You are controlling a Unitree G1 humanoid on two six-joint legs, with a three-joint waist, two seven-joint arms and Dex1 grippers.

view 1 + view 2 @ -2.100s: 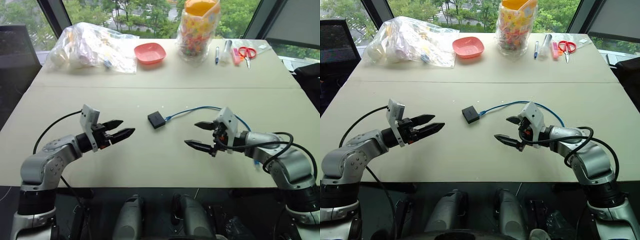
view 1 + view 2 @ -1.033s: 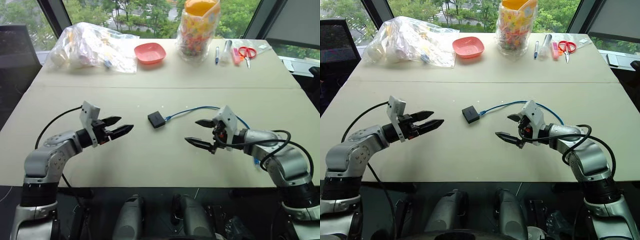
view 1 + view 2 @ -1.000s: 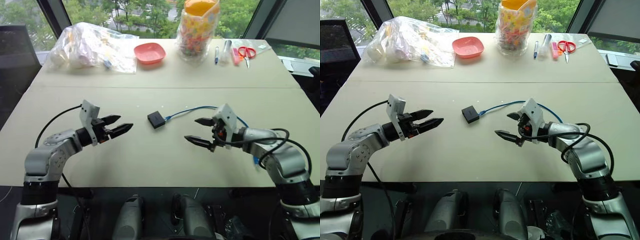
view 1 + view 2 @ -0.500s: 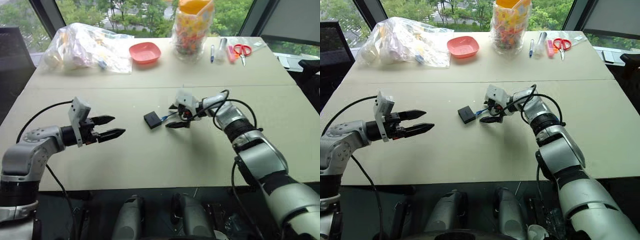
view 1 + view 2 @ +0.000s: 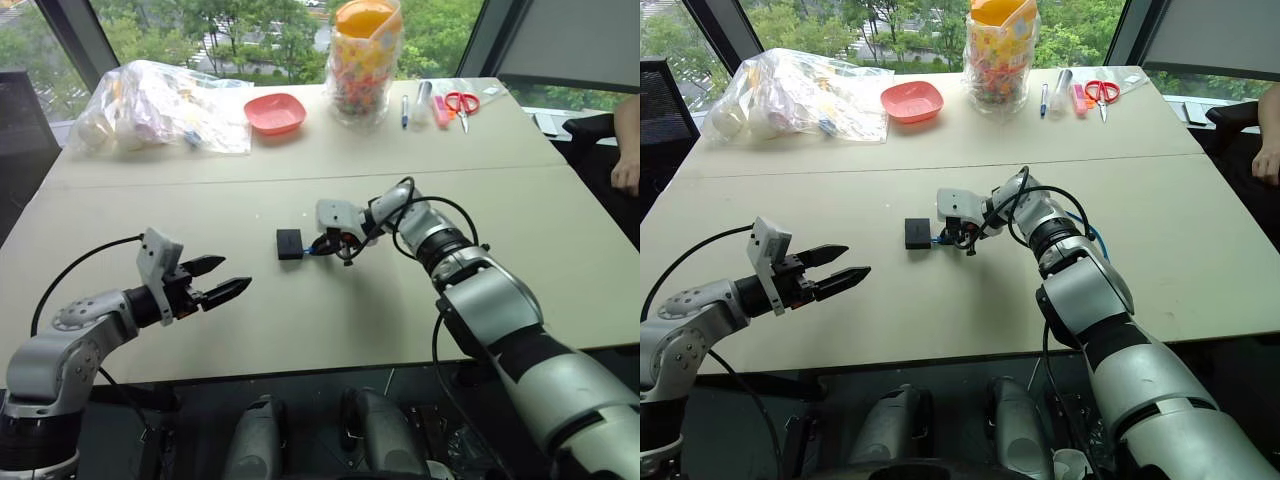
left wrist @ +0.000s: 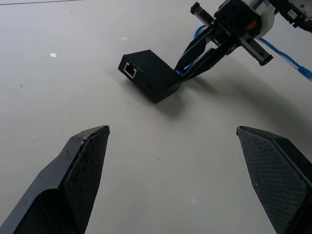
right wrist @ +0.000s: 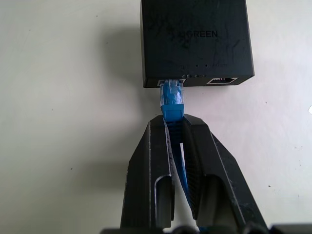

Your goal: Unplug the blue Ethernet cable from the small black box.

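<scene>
Right tool [image 7: 176,127] clamped on blue Ethernet cable [image 7: 172,99] behind plug, left tool [image 6: 170,141] agape; latch seemingly unpressed, so could drag unheld small black box [image 7: 196,41] mid-worktop.

Bright daylight from the windows [image 5: 250,30] behind, soft shadows on the table [image 5: 300,320], sharp views, wide-angle bending at edges

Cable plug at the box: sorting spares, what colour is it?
Blue, on the plug; right wrist view shows it best.

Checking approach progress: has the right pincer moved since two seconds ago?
Yes. The right pincer went left across the table to the small black box, now shut on the blue Ethernet cable.
</scene>
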